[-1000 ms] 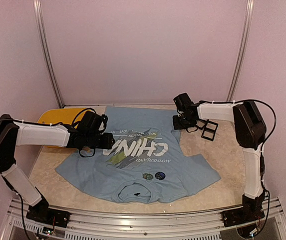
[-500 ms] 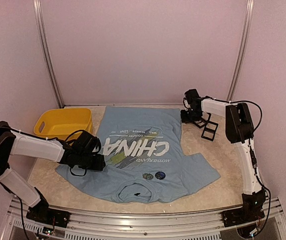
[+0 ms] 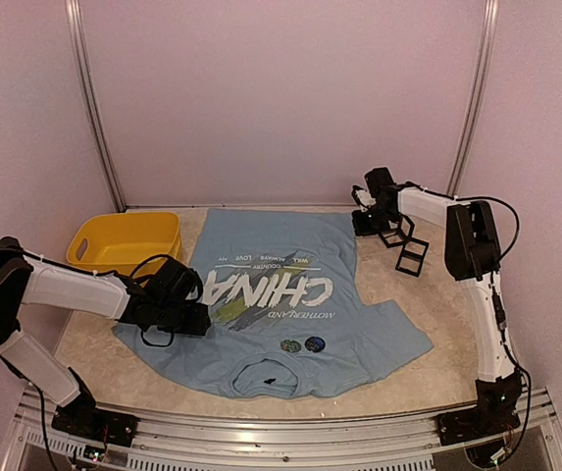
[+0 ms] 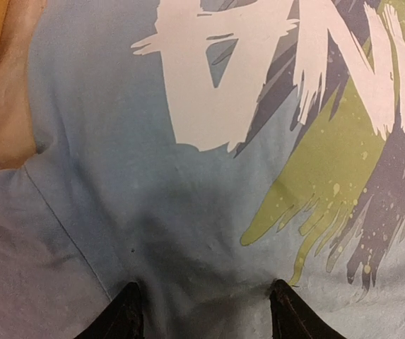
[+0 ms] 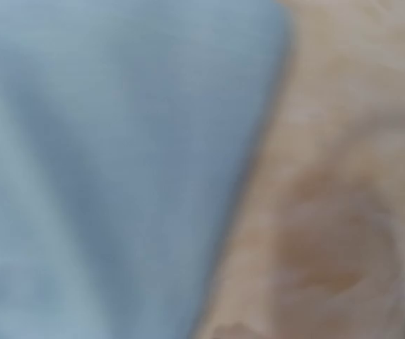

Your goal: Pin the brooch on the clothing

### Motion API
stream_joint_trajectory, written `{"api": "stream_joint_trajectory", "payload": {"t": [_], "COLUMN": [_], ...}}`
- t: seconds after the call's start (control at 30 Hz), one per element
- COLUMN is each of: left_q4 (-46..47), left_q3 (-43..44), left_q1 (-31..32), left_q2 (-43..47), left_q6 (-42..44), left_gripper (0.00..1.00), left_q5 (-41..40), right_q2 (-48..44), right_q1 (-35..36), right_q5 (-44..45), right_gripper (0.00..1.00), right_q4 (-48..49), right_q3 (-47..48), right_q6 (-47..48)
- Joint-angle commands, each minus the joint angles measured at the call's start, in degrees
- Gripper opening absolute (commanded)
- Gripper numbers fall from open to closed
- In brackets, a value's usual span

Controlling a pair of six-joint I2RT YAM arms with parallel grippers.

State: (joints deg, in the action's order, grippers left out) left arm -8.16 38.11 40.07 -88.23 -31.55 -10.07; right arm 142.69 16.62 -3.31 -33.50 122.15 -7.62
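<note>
The clothing [image 3: 271, 294] is a light blue T-shirt printed with white "CHINA" and a yellow-green streak, spread flat with its collar toward me. Two small round brooches [image 3: 301, 344] lie side by side on it just above the collar. My left gripper [image 3: 200, 316] is low over the shirt's left chest. In the left wrist view it [image 4: 206, 311] is open, with its dark fingertips [image 4: 126, 311] at bare blue cloth [image 4: 153, 212] next to the streak. My right gripper [image 3: 362, 224] is at the shirt's far right corner, shut. The right wrist view is a blur of shirt edge [image 5: 117, 155] and table.
A yellow bin [image 3: 124, 240] stands at the back left, beside the shirt's sleeve. A black wire-frame object [image 3: 408, 253] sits on the beige table [image 3: 437, 304] right of the right gripper. Pale walls and metal posts close in the back and sides.
My left arm swung nearer, from beside the bin down onto the shirt's left chest, and is still moving. The right gripper drew back off the shirt toward its far right corner.
</note>
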Motion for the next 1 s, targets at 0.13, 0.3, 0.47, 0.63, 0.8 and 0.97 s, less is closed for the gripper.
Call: {"api": "stream_joint_trajectory", "payload": {"t": [0.13,0.3,0.47,0.63,0.8,0.97], "left_q4": [0.05,13.98,16.05,22.93,44.18,46.56], "left_q3": [5.25,2.56,1.31,-5.92,-18.71,-20.51], "left_q1": [-2.62,-14.53,-20.24,-20.99,-21.16,-21.04], "left_q2": [16.60,29.95,31.24,28.84,27.86,26.42], "left_q6": [7.73,13.96,13.13,10.99,14.26,15.08], "left_gripper": [0.74,0.88,0.95,0.96,0.96,0.98], "left_q5": [-19.37,-22.10,-21.99,-25.70,-28.43,-28.53], "right_q2": [-32.52,-53.45,-71.93,-85.53,-92.38,-91.49], "right_q1": [1.32,-0.26,-0.71,-0.72,-0.80,-0.81], "right_q5": [-3.31,6.43,15.32,24.49,25.57,27.78], "right_gripper": [0.51,0.74,0.80,0.82,0.84,0.84], "right_q4": [17.45,26.86,38.46,47.04,56.60,55.81], "right_q3": [-21.08,-41.22,-64.36,-85.30,-101.12,-102.31], "right_q6": [0.56,-1.45,-0.50,-3.47,-3.76,-4.69]}}
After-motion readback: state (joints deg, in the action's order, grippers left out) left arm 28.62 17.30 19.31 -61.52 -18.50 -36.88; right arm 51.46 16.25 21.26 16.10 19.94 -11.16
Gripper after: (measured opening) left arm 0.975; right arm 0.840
